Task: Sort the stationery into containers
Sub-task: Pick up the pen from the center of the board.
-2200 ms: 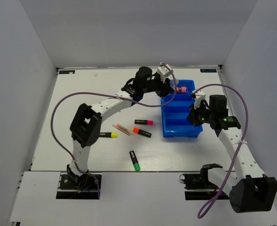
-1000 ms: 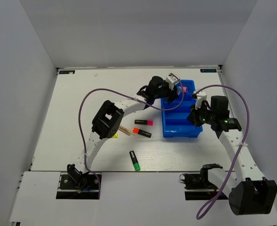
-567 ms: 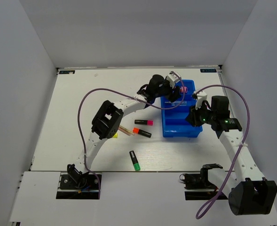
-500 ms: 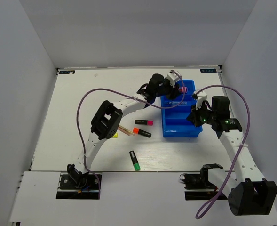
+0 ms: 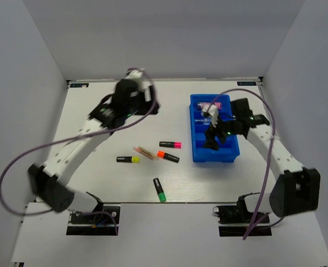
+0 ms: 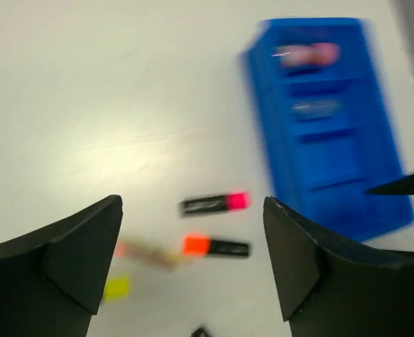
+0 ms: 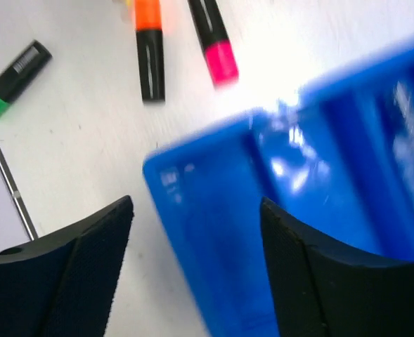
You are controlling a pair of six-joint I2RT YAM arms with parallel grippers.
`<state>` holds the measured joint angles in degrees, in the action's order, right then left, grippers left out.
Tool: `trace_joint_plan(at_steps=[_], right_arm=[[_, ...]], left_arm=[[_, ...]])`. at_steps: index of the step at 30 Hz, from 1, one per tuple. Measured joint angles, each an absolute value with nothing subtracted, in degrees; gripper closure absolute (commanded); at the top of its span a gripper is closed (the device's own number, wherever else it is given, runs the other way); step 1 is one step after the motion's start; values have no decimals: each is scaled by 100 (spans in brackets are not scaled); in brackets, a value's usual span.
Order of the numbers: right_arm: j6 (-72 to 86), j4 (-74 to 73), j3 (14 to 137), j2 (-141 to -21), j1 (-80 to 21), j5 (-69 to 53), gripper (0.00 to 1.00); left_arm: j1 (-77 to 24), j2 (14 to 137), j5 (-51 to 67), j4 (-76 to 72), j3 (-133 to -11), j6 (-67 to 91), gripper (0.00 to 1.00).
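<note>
Clearly we see the left gripper (image 6: 191,210) and right gripper (image 7: 195,207) both spread wide, empty, the right one over the blue bin (image 5: 214,157).

A blue bin (image 5: 214,158) sits flat, with a pink tube (image 5: 219,104) in its far slot. Left of it lie a pink marker (image 5: 170,144), orange marker (image 5: 168,156), yellow marker (image 5: 127,159), green marker (image 5: 159,189) and tan sticks (image 5: 145,152).
</note>
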<state>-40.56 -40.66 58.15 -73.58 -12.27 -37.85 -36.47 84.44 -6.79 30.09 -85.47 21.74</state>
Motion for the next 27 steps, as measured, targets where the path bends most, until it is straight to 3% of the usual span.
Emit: trace_joint_plan(at_steps=[1, 4, 7, 8, 9, 11, 12, 13, 14, 15, 18, 27], right_arm=[[-4060, -4110, 6184, -7658, -1459, -3730, 27], [-3835, -4077, 7129, -8451, -2311, -3280, 23], [-3391, -4283, 8062, -9362, -3052, -2751, 22], [-3249, -4355, 8447, -9730, -3256, -2576, 22], [-3129, -4392, 8792, -10090, -3411, -2397, 22], [-2921, -4407, 9282, -10650, -3625, -2075, 25], [-2823, -4401, 9415, -10881, -3721, -1828, 27], [-2740, -4403, 9470, -11039, -3798, -1636, 28], [-2687, -4414, 9496, -11153, -3874, -1459, 30], [-2624, -4469, 9550, -11277, -3953, -1238, 30], [-2545, -4560, 9778, -11596, -4112, -777, 31], [-2703, -4403, 9577, -11719, -4272, -523, 31]], left_arm=[[-3400, 7950, -812, 3343, -8088, 2318, 3], [-2606, 6735, -989, 4128, -6676, 2646, 3], [-1669, 5957, -552, 4700, -5365, 2753, 15], [-1343, 5765, -338, 4838, -5015, 2773, 29], [-1059, 5601, -202, 4904, -4744, 2805, 63], [-683, 5317, 19, 5000, -4329, 2816, 85], [-652, 5175, 156, 4995, -4185, 2797, 87], [-657, 5072, 276, 4989, -4099, 2788, 82], [-666, 5000, 353, 4971, -4047, 2773, 68], [-672, 4952, 405, 4921, -4003, 2753, 41], [-650, 4860, 464, 4716, -3822, 2753, 23], [-325, 4687, 729, 4423, -3503, 2746, 23]])
